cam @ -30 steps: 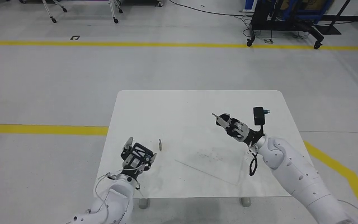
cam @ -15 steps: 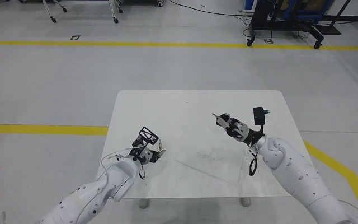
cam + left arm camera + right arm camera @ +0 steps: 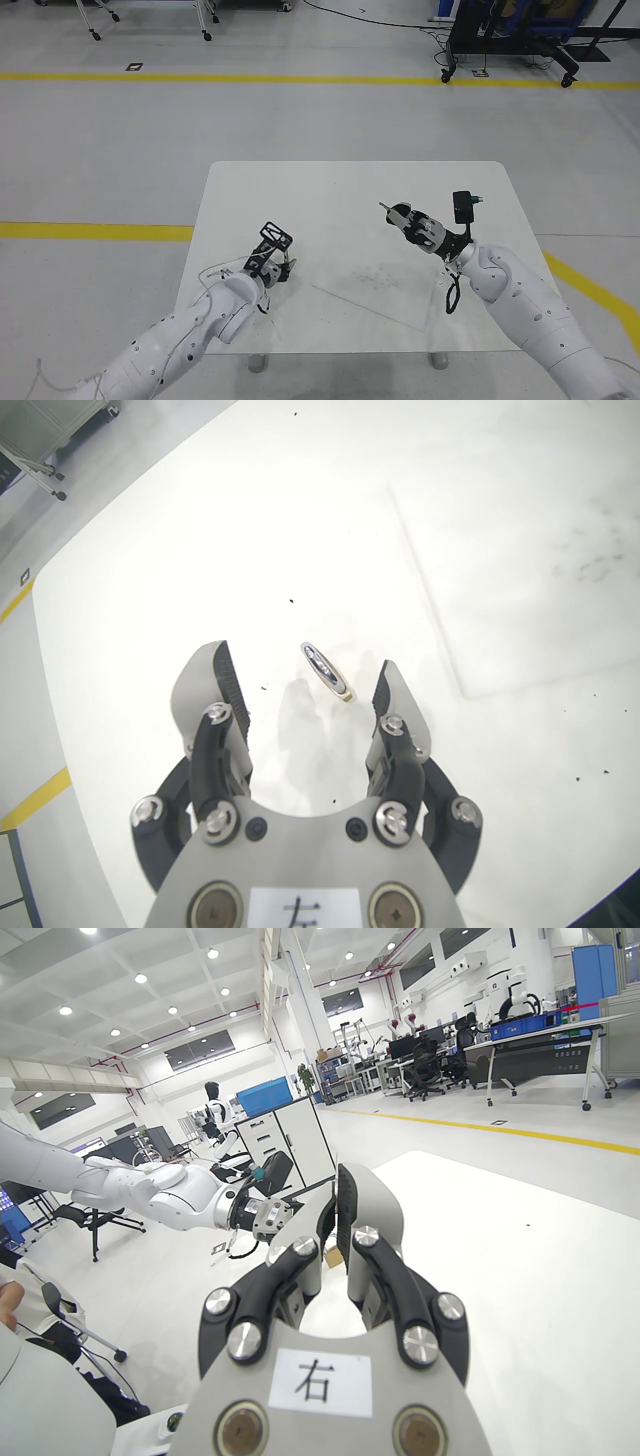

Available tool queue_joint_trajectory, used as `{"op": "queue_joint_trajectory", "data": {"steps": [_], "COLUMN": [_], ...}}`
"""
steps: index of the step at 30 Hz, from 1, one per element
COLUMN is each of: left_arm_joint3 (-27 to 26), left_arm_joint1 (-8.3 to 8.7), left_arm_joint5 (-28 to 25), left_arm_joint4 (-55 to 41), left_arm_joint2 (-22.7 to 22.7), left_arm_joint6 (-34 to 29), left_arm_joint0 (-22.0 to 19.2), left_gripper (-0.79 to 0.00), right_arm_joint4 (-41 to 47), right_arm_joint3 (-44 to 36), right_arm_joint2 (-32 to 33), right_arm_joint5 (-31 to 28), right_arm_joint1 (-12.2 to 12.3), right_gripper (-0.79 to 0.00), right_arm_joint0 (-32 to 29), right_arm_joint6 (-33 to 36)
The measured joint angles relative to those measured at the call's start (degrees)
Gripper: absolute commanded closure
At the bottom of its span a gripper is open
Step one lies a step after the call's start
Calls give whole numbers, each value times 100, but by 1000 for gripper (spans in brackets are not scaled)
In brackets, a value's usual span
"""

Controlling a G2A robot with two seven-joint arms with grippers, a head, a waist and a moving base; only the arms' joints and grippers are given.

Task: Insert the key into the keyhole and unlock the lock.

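**Table** [image 3: 350, 195]: white, seen from above.

**Lock** [image 3: 327, 672]: small padlock with a chrome shackle and brass body, propped on edge. It lies toward the table's 8 o'clock [image 3: 288, 262], just off the 9 o'clock edge of the mat. Nothing touches it.

**Mat** [image 3: 525, 575]: thin clear sheet lying flat at the table's 5 o'clock [image 3: 370, 290].

**Left gripper** [image 3: 305, 670]: claw spread wide, one finger on each side of the lock with a gap at each pad. In the top view it sits over the lock [image 3: 282, 266].

**Right gripper** [image 3: 339, 1175]: claw pressed together on a thin metal sliver, taken to be the key [image 3: 384, 207]. It is held above the table at 3 o'clock [image 3: 393, 211], tip pointing toward 10 o'clock, well apart from the lock.

**Step in hand**: securing the lock; insertion has not begun.

**Next move calls for**: closing the left claw squarely on the brass body, not the shackle, so that it cannot tip or skid. The lock would then need lifting and turning so the keyhole faces 3 o'clock. Where the keyhole lies cannot be told yet.
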Motion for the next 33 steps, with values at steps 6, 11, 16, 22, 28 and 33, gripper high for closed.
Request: {"op": "queue_joint_trajectory", "data": {"steps": [6, 11, 16, 22, 28, 33], "left_arm_joint3": [188, 123, -5, -19, -12, 60], "left_arm_joint1": [-155, -236, -234, -166, -140, -137], "left_arm_joint5": [20, 61, -285, -902, -1371, -1780], "left_arm_joint4": [227, 566, 698, 606, 628, 468], "left_arm_joint2": [78, 122, 4, -348, -557, -721], "left_arm_joint6": [-158, -342, -337, -129, -180, -188], "left_arm_joint0": [-96, -54, 52, 178, 263, 283], "left_gripper": [-12, 0, 0, 0, -197, -219], "right_arm_joint4": [0, 0, 0, 0, 0, 0], "right_arm_joint3": [0, 0, 0, 0, 0, 0], "right_arm_joint2": [0, 0, 0, 0, 0, 0], "right_arm_joint5": [0, 0, 0, 0, 0, 0], "right_arm_joint1": [0, 0, 0, 0, 0, 0], "right_gripper": [0, 0, 0, 0, 0, 0], "right_arm_joint0": [0, 0, 0, 0, 0, 0], "right_arm_joint6": [0, 0, 0, 0, 0, 0]}}
